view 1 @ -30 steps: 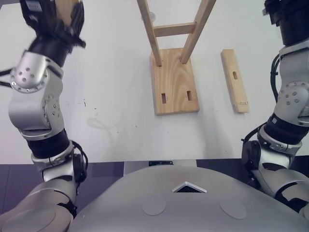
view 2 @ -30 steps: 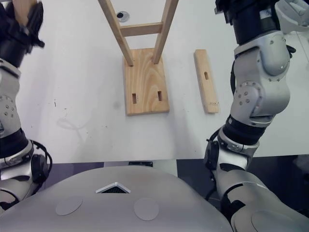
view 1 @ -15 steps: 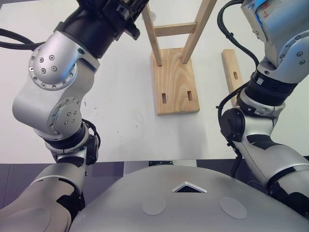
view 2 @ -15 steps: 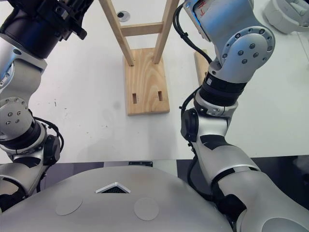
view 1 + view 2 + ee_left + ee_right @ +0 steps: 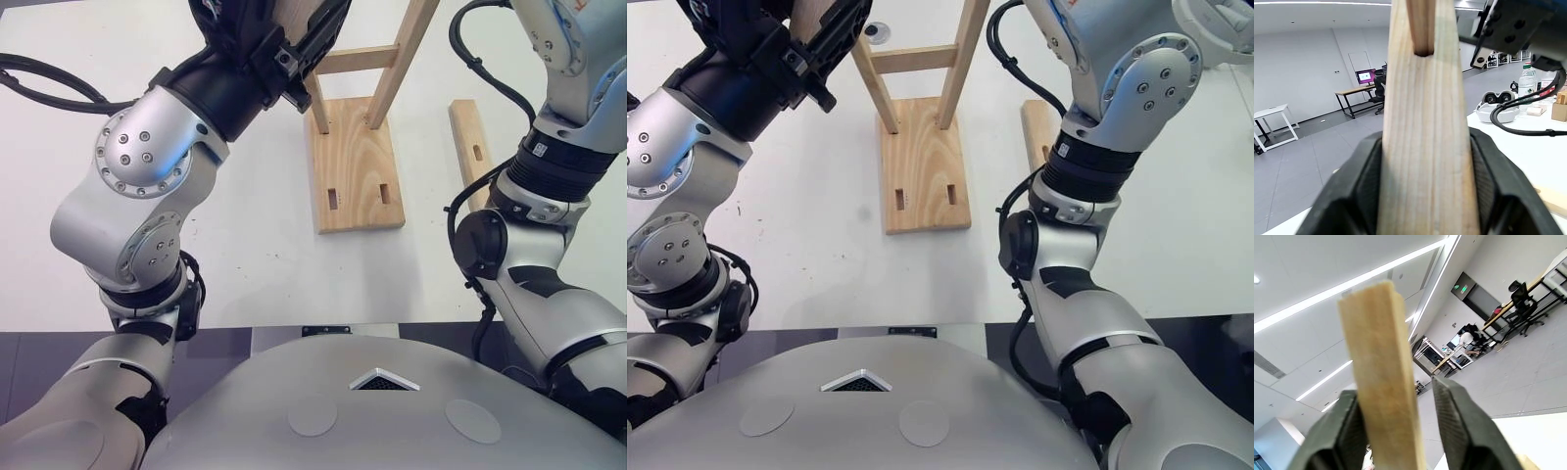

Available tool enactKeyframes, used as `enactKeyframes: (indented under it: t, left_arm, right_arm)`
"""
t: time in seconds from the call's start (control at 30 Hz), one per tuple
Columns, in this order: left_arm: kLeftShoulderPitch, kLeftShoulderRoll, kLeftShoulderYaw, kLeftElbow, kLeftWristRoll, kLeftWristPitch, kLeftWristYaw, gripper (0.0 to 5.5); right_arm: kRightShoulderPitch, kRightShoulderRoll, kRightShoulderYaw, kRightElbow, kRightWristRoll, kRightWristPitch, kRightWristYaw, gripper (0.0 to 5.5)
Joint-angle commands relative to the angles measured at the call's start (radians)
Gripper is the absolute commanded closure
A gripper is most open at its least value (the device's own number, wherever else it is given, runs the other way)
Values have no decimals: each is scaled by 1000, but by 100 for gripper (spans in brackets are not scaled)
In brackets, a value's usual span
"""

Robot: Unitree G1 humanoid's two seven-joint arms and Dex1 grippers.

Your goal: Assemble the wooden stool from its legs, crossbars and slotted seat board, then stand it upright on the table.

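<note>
Both arms have swung inward from the table's sides toward the upright leg frame. Left gripper [image 5: 1425, 161] is clamped on a flat, pale, straight-grained plank [image 5: 1425, 98], its rounded black fingers [image 5: 1364, 191] pressing the two edges; a narrower stick sits in the notch at the plank's far end. Right gripper [image 5: 1396, 426] squeezes a square-cut bar [image 5: 1382, 362]. On the white table [image 5: 245, 225] the rectangular seat board [image 5: 355, 166] lies flat. Two legs [image 5: 397, 64] joined by a crossbar [image 5: 358, 61] stand in it, and two oblong slots show near its front. A slotted strip [image 5: 468, 132] lies near it, to the right.
</note>
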Motion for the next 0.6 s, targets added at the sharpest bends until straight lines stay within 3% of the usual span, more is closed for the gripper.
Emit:
enactKeyframes:
  t: [0.03, 0.23, 0.33, 0.37, 0.6]
  left_arm:
    - [6, 16, -9, -7, 22, -14, -2, 347]
    - [14, 6, -8, 12, 29, -22, 12, 347]
    - [40, -6, 13, 28, 16, -27, 14, 347]
    - [47, -10, 23, 32, 9, -28, 14, 308]
    - [161, 18, 86, -40, -80, 12, -42, 180]
  right_arm:
    - [-24, -37, 11, -9, 64, 17, -27, 428]
    - [20, -86, 20, -61, 25, -8, -34, 433]
    - [79, -83, -36, -97, 44, -72, -87, 439]
    - [92, -87, -53, -105, 52, -87, -101, 440]
    - [296, -176, -132, -268, 36, -140, -221, 445]
